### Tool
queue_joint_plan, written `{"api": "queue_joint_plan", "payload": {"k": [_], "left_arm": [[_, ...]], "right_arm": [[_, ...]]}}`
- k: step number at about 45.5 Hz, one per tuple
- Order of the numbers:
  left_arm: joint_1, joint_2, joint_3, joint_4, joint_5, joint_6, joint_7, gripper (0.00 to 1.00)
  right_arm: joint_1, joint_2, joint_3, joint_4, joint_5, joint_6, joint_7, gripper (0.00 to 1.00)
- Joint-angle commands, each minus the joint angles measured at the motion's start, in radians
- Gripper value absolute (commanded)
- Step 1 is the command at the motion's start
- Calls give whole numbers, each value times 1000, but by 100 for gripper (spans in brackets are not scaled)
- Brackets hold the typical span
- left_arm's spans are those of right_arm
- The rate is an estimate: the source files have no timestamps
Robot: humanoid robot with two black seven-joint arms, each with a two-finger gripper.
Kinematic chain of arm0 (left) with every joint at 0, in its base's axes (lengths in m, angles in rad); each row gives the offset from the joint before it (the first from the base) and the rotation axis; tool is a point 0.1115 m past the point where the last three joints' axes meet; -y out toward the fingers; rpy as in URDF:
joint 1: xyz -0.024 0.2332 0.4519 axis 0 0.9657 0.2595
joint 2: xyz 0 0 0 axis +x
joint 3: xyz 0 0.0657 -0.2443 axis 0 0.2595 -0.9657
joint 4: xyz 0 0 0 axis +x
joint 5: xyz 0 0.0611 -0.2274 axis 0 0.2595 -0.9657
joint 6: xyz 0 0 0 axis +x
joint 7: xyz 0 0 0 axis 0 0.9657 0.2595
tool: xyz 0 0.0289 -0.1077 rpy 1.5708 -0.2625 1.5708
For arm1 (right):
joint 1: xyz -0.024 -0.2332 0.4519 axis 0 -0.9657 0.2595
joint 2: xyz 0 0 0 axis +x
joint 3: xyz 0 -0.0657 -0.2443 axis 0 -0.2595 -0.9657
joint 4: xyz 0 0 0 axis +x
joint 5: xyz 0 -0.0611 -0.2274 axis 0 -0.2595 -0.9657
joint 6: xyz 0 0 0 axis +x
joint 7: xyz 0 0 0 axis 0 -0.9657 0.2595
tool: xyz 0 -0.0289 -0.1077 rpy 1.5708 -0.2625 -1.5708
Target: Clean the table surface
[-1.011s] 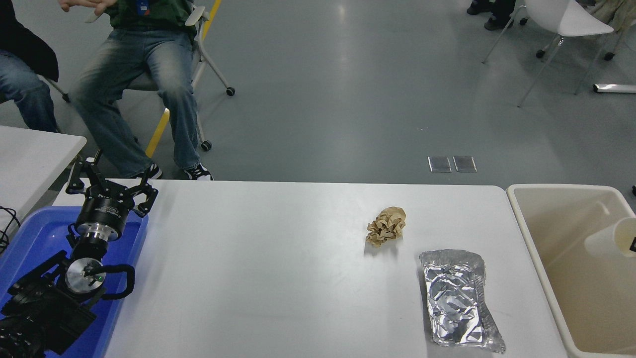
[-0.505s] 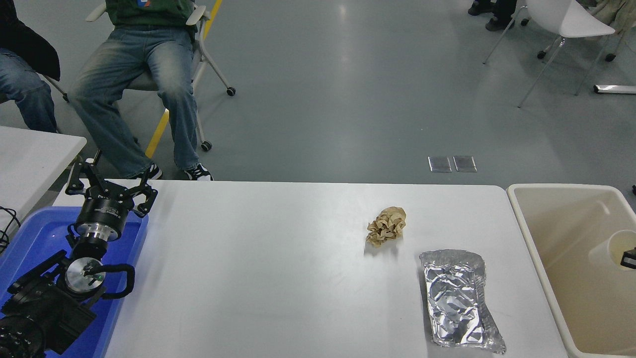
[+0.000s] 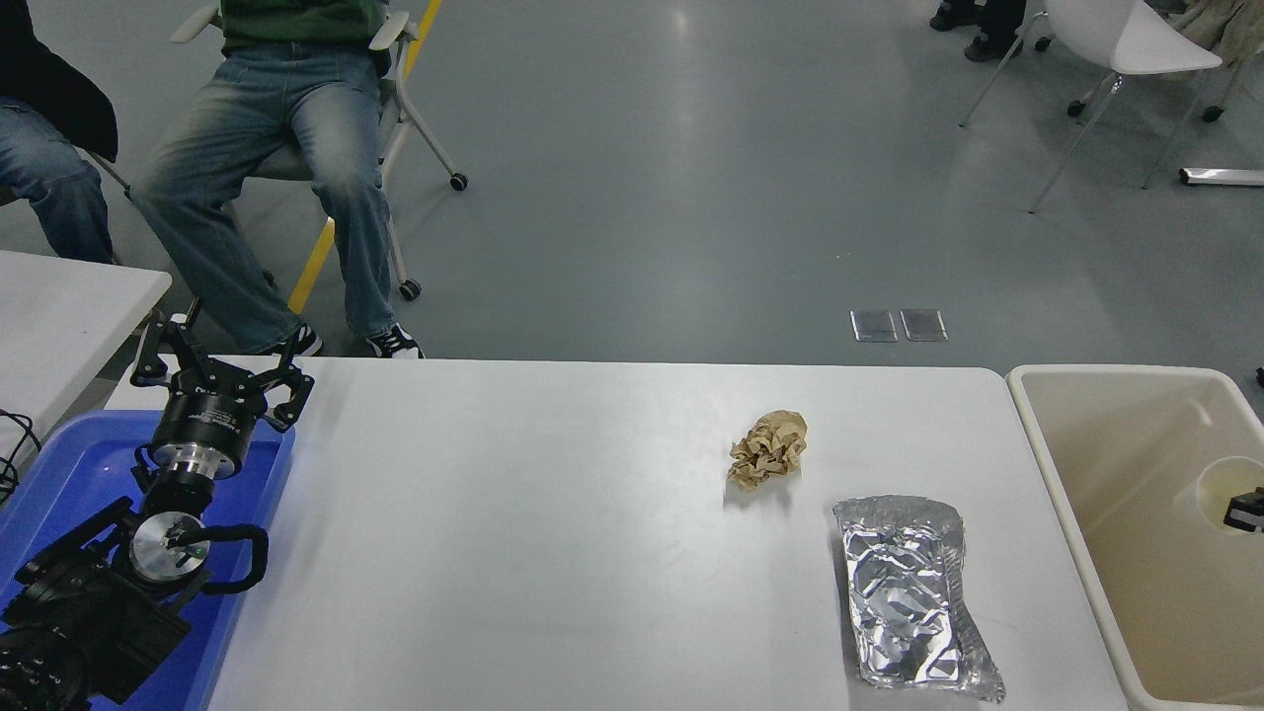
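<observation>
Room: grey floor beyond the desk (image 3: 553,553); two seated people at its far left.
Right hand (image 3: 1244,510): only a black tip shows at the right edge, over the beige bin (image 3: 1052,434); I cannot tell its opening.
Cup (image 3: 1220,484): white, has sunk lower into the bin over the last second; likely one piece of rubbish just dropped.
Left of bin: foil pouch (image 3: 904,592), nearest; crumpled brown paper (image 3: 768,449) further left; both remain to clear.
Open room: bare desk between paper and blue tray (image 3: 69,464).
Left hand (image 3: 219,367): parked over the blue tray, fingers spread wide.
</observation>
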Motion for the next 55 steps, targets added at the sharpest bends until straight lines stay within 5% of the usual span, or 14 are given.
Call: {"api": "queue_joint_plan", "payload": {"k": [1,26,46,50,55], "left_arm": [[0,0,0,0,0,0,0,100],[0,0,0,0,0,2,0,100],[0,0,0,0,-2,0,0,100],[0,0,0,0,-2,0,0,100],[0,0,0,0,0,0,0,100]], "right_arm": [[8,15,-63,-4,123,24,-28,100],[10,16,-54,-3,146,26,-26,100],[108,209,-56,13,469,128,-6,100],[113,252,-56,13,473,210,52,100],[114,254,-56,13,473,320,257,100]]}}
